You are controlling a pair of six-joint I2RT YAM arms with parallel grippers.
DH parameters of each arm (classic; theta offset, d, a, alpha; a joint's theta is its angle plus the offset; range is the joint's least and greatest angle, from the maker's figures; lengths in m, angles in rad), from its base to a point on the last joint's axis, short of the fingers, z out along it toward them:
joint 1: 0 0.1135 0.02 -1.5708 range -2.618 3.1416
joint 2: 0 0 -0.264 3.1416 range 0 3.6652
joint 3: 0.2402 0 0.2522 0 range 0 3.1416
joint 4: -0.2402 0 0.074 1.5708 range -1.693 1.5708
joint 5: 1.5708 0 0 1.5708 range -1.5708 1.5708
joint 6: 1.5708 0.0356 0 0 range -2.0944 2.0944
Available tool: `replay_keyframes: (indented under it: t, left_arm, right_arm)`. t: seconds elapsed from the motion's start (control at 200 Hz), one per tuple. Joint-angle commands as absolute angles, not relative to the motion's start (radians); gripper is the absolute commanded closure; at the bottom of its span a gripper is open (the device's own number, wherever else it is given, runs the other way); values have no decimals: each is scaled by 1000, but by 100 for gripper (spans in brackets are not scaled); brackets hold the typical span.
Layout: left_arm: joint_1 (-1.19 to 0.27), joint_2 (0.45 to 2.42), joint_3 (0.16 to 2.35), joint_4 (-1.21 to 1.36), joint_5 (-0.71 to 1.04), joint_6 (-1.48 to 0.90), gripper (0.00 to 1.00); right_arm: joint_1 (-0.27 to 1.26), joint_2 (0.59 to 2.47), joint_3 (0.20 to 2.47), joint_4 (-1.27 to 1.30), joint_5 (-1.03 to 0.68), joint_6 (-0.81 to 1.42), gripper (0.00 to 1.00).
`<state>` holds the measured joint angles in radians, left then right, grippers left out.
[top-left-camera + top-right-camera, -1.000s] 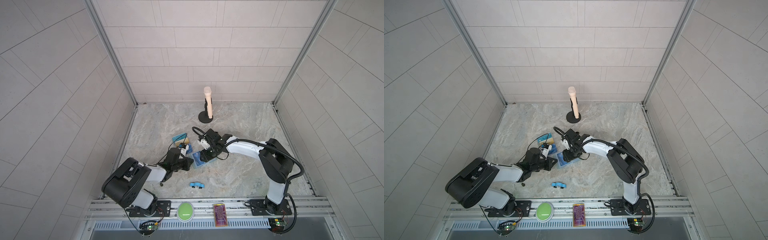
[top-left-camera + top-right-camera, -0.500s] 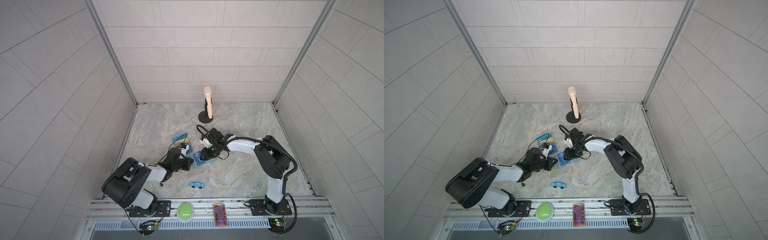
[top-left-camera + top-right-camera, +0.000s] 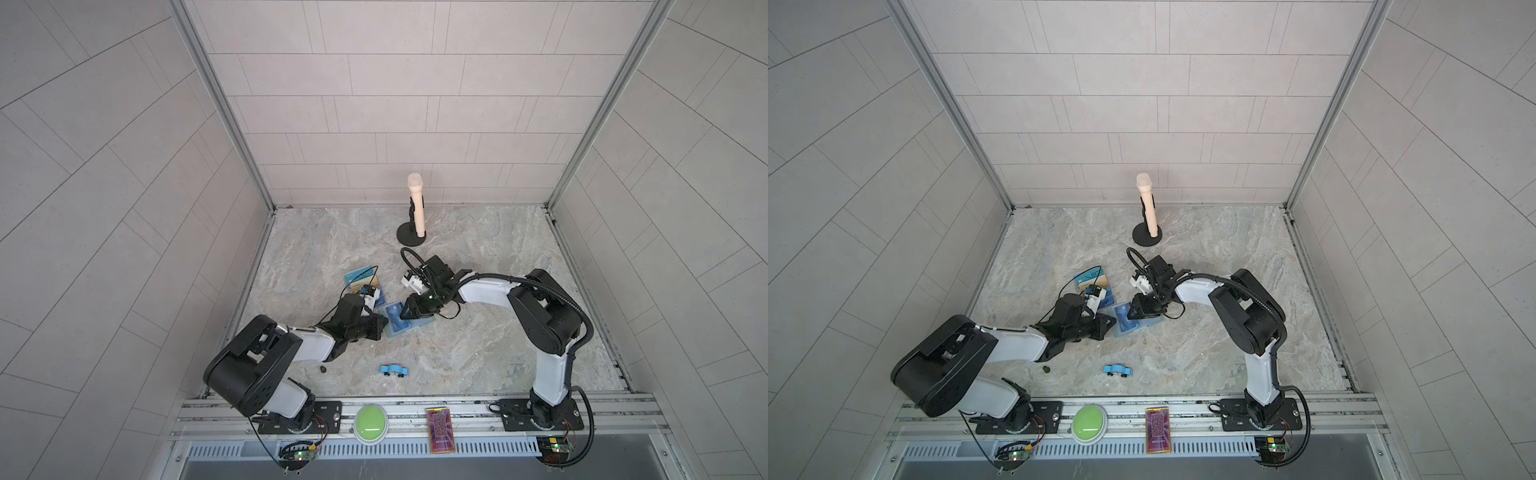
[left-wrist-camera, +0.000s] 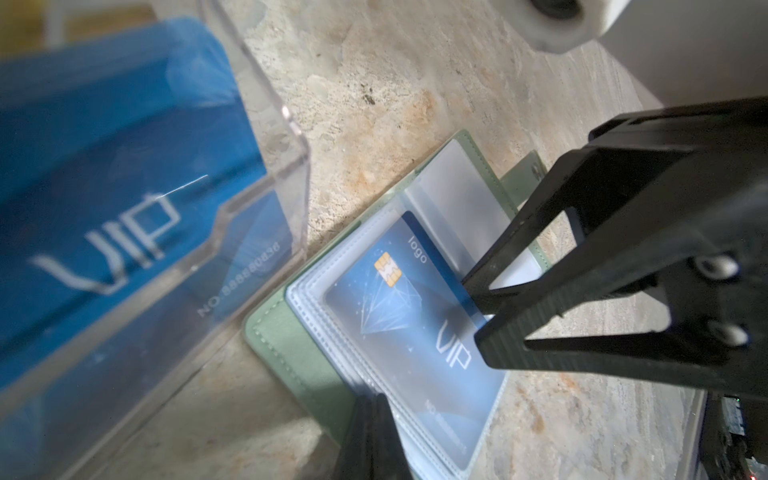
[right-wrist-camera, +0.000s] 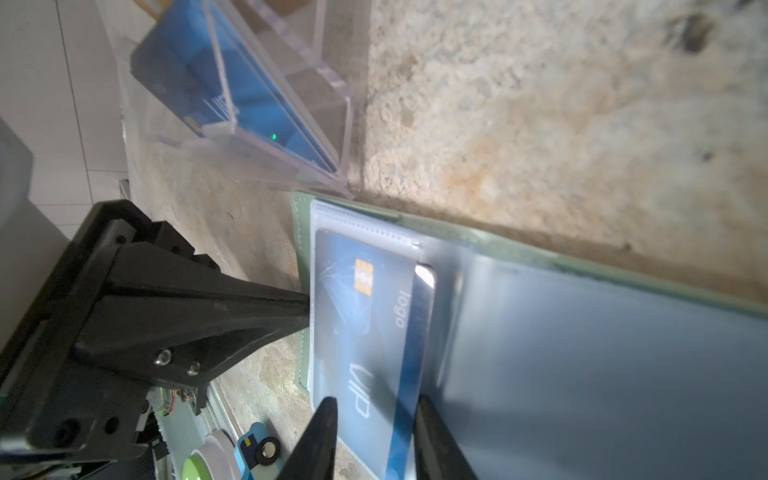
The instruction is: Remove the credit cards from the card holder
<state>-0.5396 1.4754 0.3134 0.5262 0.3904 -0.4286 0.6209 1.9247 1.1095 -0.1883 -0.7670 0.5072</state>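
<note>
The mint-green card holder (image 3: 401,326) (image 4: 299,353) (image 5: 300,232) lies open on the marble floor, clear sleeve pages up. A blue credit card (image 4: 395,332) (image 5: 361,332) with a gold chip sits in the top sleeve, one long edge sticking out. My left gripper (image 3: 383,325) (image 4: 374,399) is shut, its tips pressing on the holder's outer edge. My right gripper (image 3: 405,313) (image 5: 374,419) comes down from the opposite side, jaws apart. One finger rests on the sleeve over the card. The other is at the card's exposed edge.
A clear acrylic stand (image 3: 361,282) (image 4: 266,166) with blue and gold cards touches the holder's corner. A small blue toy car (image 3: 394,370) and a dark speck (image 3: 322,368) lie nearer the front rail. A microphone on a round base (image 3: 415,208) stands at the back.
My right gripper has moved a little down onto the holder and its jaws have narrowed. The left gripper and the holder have stayed put.
</note>
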Motion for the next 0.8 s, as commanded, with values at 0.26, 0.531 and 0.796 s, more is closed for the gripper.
replay_keyframes:
  t: [0.26, 0.531, 0.796]
  left_arm:
    - [-557, 1514, 341, 385, 360, -395, 100]
    - [-564, 1523, 348, 378, 356, -390, 100]
    - [-567, 1525, 359, 360, 349, -385, 100]
  right_arm:
    - [585, 1924, 1029, 78, -957, 662, 69]
    - [582, 1929, 1001, 179, -1004, 718, 70]
    - [586, 1948, 996, 210, -1029, 724, 71]
